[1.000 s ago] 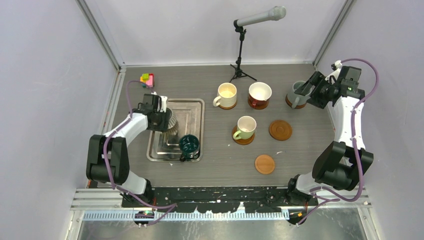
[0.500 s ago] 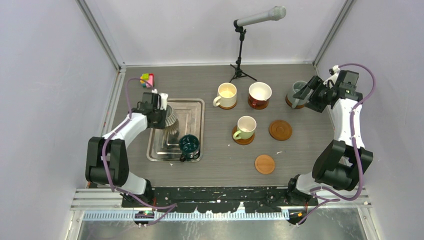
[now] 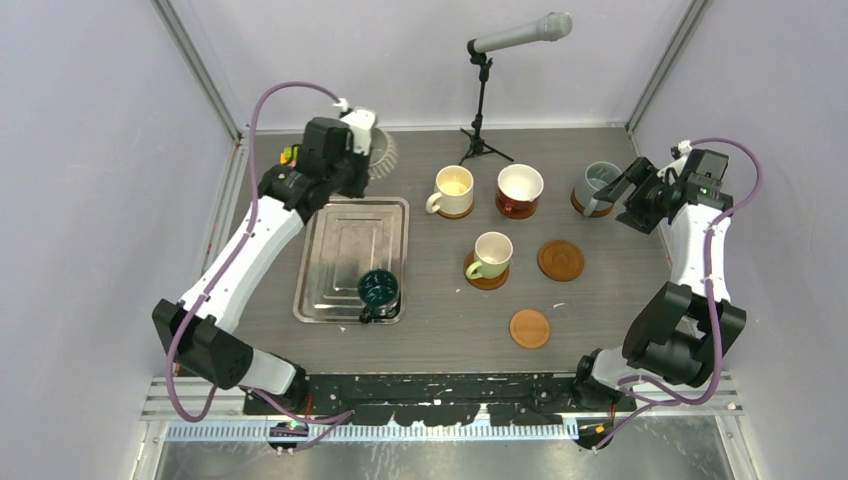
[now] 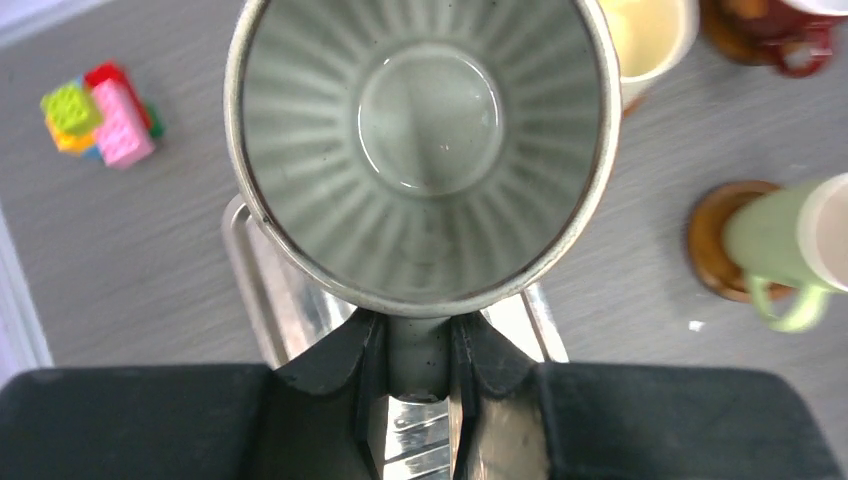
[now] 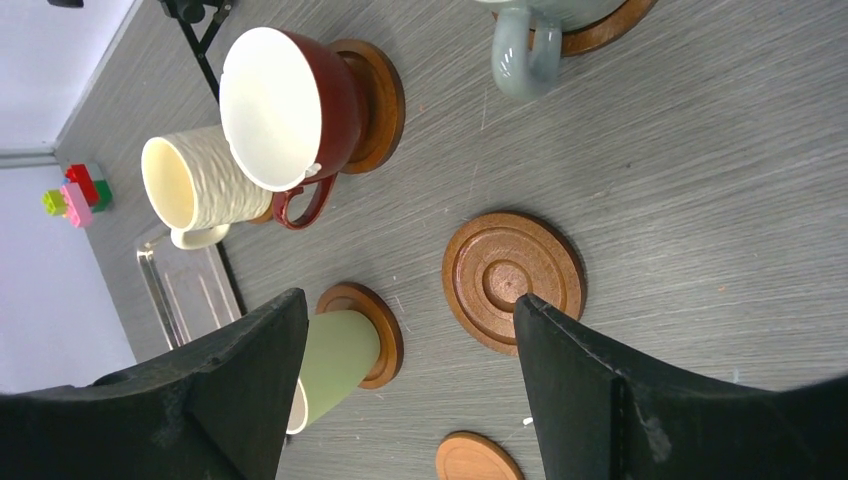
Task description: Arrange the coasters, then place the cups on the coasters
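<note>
Here the left gripper (image 4: 418, 350) is clamped on the handle of the ribbed silver-grey cup (image 4: 420, 140), held in the air near the far end of the steel tray (image 3: 330, 250). In the tray stands the dark teal cup (image 3: 378, 290), at its near right corner. The cream cup (image 3: 455, 186), red-brown cup (image 3: 520, 186), grey-blue cup (image 3: 597, 180) and pale green cup (image 3: 493, 252) each sit on a coaster (image 5: 385, 95). A ringed coaster (image 3: 560, 260) and a plain coaster (image 3: 529, 328) lie bare on the surface (image 3: 440, 300). The right gripper (image 5: 408, 298) hangs with its fingers apart beside the grey-blue cup, holding nothing
</note>
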You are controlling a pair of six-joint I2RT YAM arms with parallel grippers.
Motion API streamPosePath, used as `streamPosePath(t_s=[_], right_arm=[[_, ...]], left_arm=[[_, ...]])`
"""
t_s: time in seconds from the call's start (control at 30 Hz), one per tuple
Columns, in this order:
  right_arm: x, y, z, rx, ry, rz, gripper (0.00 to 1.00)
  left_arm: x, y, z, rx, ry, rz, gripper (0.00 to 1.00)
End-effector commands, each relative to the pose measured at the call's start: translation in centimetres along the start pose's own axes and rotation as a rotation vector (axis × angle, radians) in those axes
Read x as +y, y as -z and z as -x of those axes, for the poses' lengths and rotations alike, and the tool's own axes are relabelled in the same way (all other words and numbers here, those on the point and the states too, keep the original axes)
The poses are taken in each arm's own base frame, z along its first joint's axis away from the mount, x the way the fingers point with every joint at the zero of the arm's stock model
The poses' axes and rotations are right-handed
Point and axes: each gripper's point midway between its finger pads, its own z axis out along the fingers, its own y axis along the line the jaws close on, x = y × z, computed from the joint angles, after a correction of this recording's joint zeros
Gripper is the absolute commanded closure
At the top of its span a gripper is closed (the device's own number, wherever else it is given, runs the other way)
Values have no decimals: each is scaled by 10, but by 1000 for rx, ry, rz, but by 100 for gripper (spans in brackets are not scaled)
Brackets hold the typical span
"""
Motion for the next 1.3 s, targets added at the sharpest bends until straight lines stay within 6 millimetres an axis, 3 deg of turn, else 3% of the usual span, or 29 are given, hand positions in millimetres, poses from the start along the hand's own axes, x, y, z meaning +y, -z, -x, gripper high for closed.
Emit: streamPosePath(t_s=[0.0, 0.13, 0.27, 0.5, 0.77, 0.9, 1.13, 1.27], right_arm=[[-1, 6, 7, -40, -37, -8, 20], [-12, 8, 9, -54, -84, -43, 20], [-23, 16, 12, -92, -79, -90, 20], [-36, 27, 20, -178, -72, -144, 20], [-50, 29, 24, -219, -107, -198, 20], [-56, 34, 27, -244, -115, -228, 20], [-65, 46, 36, -314, -135, -294, 19], [-67, 48, 38, -327, -147, -309, 19]], left_arm=[[-55, 29, 57, -121, -41, -57, 100], [-103, 33, 84, -160, -102, -103, 100], [-158, 33, 99, -177, -169, -170, 100], [-271, 21, 90, -153, -276, -295, 100], [-367, 6, 64, -113, -208, -385, 100], [-400, -8, 42, -104, -205, -379, 100], [-422, -48, 14, -82, -185, -323, 100], [-437, -58, 8, -87, -158, -359, 100]])
